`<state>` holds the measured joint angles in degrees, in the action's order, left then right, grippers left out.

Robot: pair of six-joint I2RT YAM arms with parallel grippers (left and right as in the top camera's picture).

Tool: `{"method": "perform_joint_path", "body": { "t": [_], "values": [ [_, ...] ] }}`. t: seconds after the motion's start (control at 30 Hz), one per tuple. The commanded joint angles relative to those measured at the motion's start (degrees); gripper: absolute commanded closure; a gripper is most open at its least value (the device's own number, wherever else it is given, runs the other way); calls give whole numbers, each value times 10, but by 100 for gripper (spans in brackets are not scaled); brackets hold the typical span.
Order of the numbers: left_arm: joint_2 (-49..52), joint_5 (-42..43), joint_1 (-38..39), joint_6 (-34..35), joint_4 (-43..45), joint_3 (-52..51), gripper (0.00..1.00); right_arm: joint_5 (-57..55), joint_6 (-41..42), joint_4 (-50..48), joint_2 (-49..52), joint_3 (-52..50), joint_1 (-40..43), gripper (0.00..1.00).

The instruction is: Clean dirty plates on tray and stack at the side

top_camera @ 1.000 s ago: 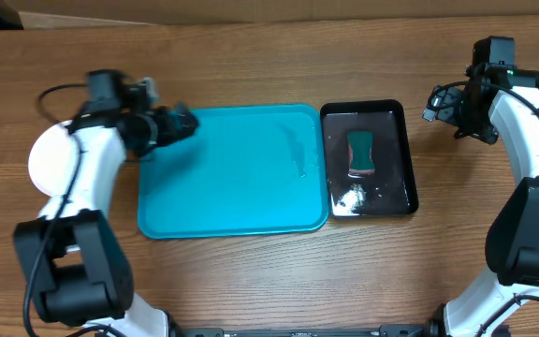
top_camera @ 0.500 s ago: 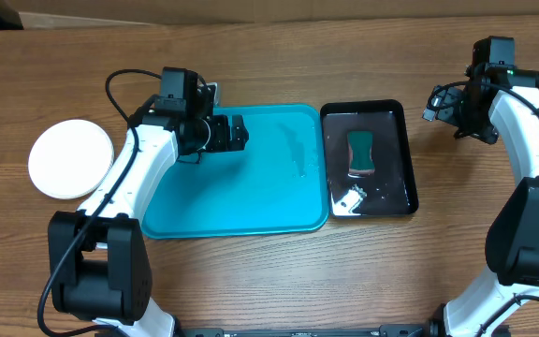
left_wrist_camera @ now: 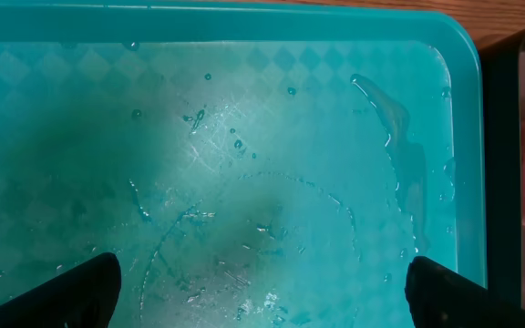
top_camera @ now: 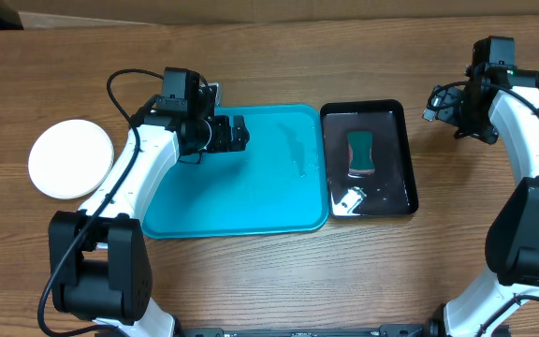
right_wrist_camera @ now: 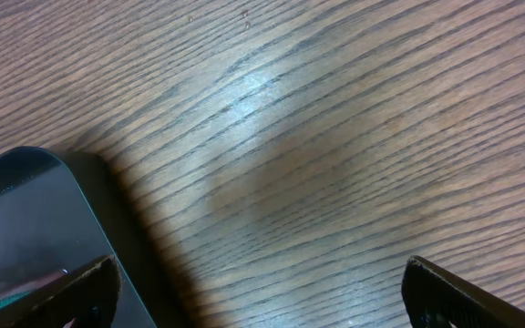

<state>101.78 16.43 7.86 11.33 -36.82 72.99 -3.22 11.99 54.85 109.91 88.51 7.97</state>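
Wooden table (top_camera: 269, 56): fills the frame and carries every item listed below.

Turquoise tray (top_camera: 251, 201): centre of the overhead view, flat on the table. Contents are water only; the left wrist view shows scattered droplets and a wet streak (left_wrist_camera: 399, 146) near its right rim.

Black tray (top_camera: 408, 150): just beside the turquoise tray, to its right, long sides at right angles. It holds a green sponge (top_camera: 360, 153) lying in its upper half and a bright wet patch (top_camera: 349, 198) in its lower left corner.

White plate (top_camera: 71, 157): on the table at the left of the frame, apart from the turquoise tray. Whether other plates lie under it cannot be told.

Left gripper (top_camera: 235, 134): over the upper left part of the turquoise tray. Its fingertips (left_wrist_camera: 80, 292) are spread wide and hold nothing.

Right gripper (right_wrist_camera: 261, 292): upper right of the overhead view, over bare wood beside the black tray's corner. It is likewise spread wide and holds nothing.
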Motion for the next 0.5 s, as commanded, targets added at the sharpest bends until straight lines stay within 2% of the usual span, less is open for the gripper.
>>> {"method": "perform_joint_path", "body": {
  "t": [0.0, 0.13, 0.47],
  "values": [
    [-17, -5, 1, -15, 0, -2, 0, -2, 3, -3, -14, 3, -27, 0],
    [-18, -5, 1, -15, 0, -2, 0, -1, 3, -3, -85, 3, -94, 0],
    [-17, -5, 1, -15, 0, -2, 0, -1, 3, -7, -385, 3, -321, 0]
  ]
}}
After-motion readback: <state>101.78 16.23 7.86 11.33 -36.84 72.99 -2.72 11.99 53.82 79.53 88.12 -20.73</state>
